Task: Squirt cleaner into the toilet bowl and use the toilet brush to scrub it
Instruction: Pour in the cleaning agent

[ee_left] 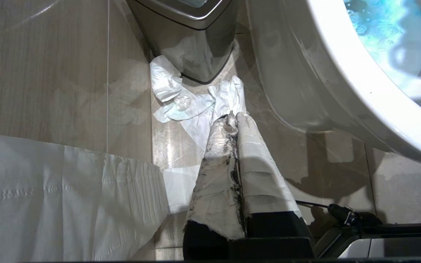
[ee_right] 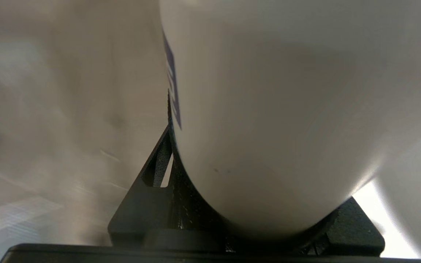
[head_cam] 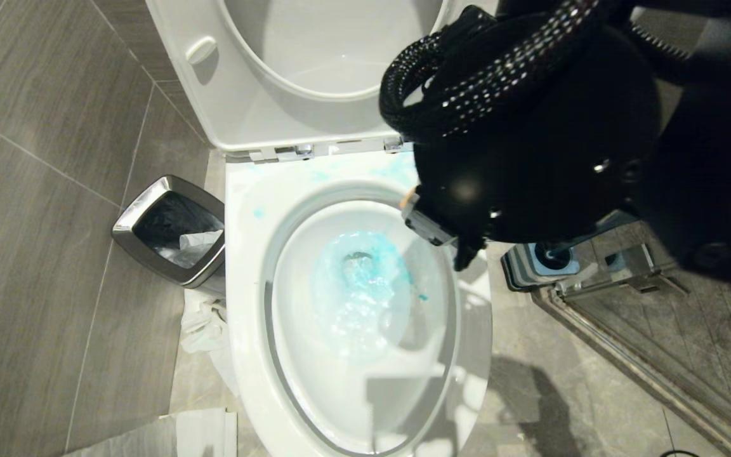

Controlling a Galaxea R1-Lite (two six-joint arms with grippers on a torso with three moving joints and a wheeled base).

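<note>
The right tool (ee_right: pixel 247 219) grips the small white plastic cleaner bottle (ee_right: pixel 269 109) between part-open jaws, above the right rim of the large white glossy ceramic toilet bowl (head_cam: pixel 248 266), whose water is turquoise-blue. The left tool (ee_left: pixel 234 120), tape-wrapped fingers pressed together and empty, hangs low by the bowl's left side, near crumpled white tissue (ee_left: pixel 185 102) and a steel-rimmed square bin (head_cam: pixel 172 231)
</note>
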